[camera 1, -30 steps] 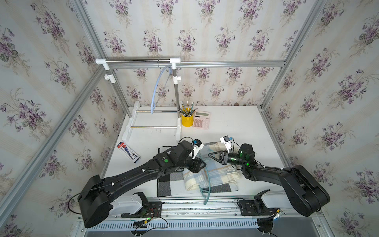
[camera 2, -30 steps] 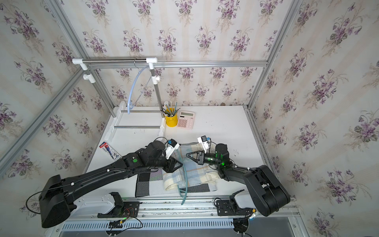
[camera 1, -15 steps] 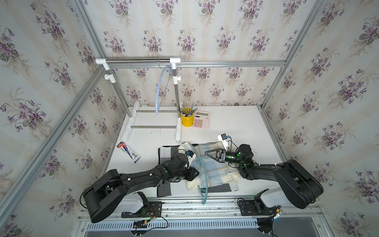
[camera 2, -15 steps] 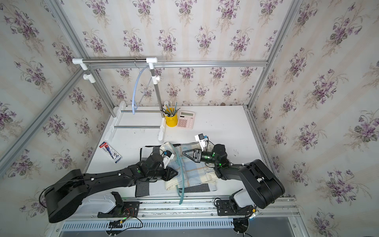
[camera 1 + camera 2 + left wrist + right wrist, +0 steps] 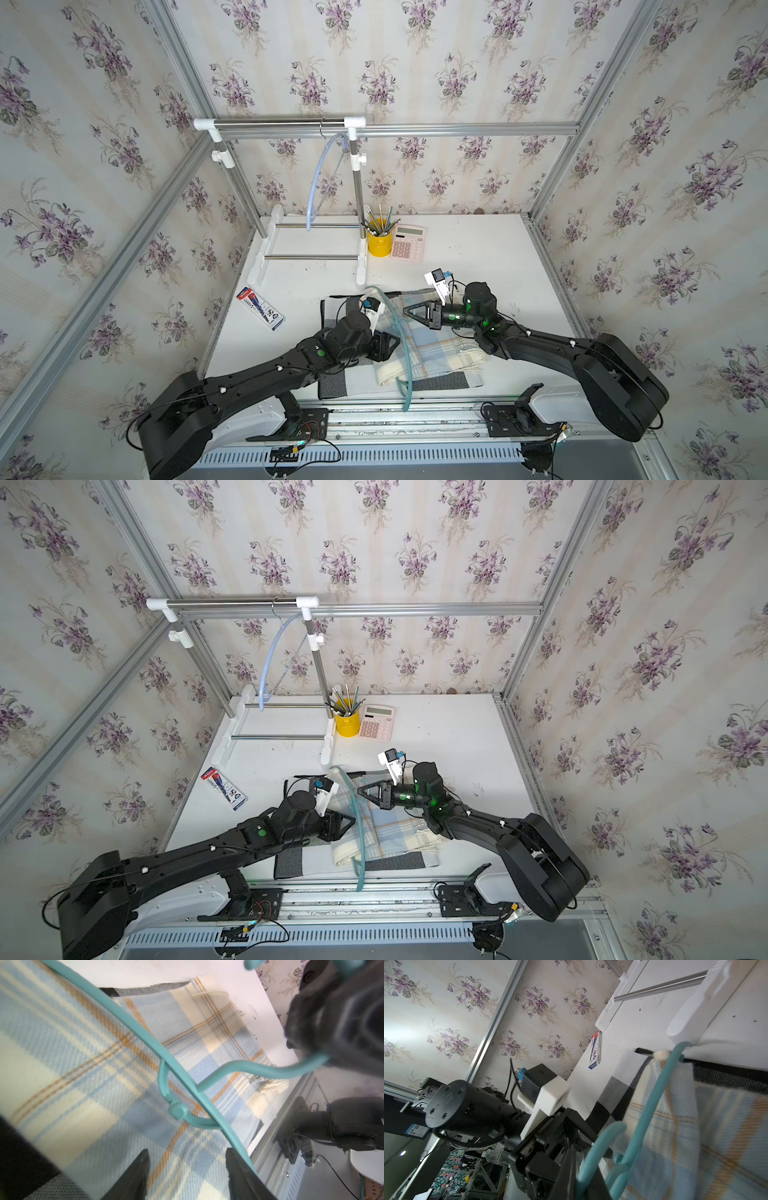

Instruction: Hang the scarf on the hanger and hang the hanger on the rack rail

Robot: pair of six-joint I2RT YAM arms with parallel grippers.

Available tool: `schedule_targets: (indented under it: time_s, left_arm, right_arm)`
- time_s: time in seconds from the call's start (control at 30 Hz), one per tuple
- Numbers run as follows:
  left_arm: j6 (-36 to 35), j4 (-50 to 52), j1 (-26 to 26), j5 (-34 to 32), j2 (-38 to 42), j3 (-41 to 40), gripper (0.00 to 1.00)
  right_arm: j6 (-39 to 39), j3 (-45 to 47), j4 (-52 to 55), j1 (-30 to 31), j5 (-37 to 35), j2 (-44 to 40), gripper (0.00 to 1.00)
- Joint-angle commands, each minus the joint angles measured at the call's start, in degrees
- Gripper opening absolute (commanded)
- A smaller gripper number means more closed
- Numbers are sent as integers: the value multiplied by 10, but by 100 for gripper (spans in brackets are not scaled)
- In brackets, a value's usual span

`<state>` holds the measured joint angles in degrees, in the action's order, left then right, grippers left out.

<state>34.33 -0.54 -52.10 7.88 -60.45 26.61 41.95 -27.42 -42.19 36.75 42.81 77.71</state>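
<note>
Since a second ago, the left gripper (image 5: 390,345) has been drawn back and lowered toward the near side of the scarf (image 5: 436,349), and the teal hanger (image 5: 408,361) has been tipped only slightly. In the left wrist view the left jaws are seen spread, with nothing between them and the plaid cloth (image 5: 72,1064) close beyond. The right gripper (image 5: 409,309) is pressed shut on the hanger near its hook, so that the frame is held on edge across the scarf. The scarf is spread in loose folds on the checked mat (image 5: 332,384) on the table (image 5: 478,257), on both sides of the hanger's wire (image 5: 133,1028); whether any of it is already passed through the frame cannot be told. The step in hand is judged to be a fresh pinch on the scarf for feeding it over the hanger's bar. It is best done if the hanger is kept steady and clear of the table, if one layer near a free edge is taken rather than a thick fold, and if the mat beneath is not caught with it. The cloth is soft and may be expected to slide off thin wire, so roughly equal lengths should be left on each side.
</note>
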Motion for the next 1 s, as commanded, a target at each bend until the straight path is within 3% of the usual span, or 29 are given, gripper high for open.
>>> schedule_targets:
  time_s: [0.0,0.2,0.4,0.43,0.57,0.6,0.8,0.97]
  left_arm:
    - [-7,45,4,-34,16,6,63]
    - [26,149,6,-74,57,28,62]
    - [-20,35,5,26,177,-45,67]
    - [-22,28,5,33,191,-55,68]
    - [-21,32,5,46,221,-72,69]
    - [-18,27,5,49,226,-77,69]
    - [7,-59,5,57,208,-111,71]
    - [19,-63,5,65,148,-98,73]
  right_arm:
    - [-14,-3,22,2,-13,0,0]
    - [-17,-16,40,10,-17,4,0]
    - [-37,-61,82,61,-31,10,0]
    - [-34,-70,88,69,-33,12,4]
    - [-16,-110,146,101,-71,19,40]
    - [-7,-117,160,109,-87,21,43]
    - [53,-129,135,159,-128,41,45]
    - [70,-151,142,189,-150,60,48]
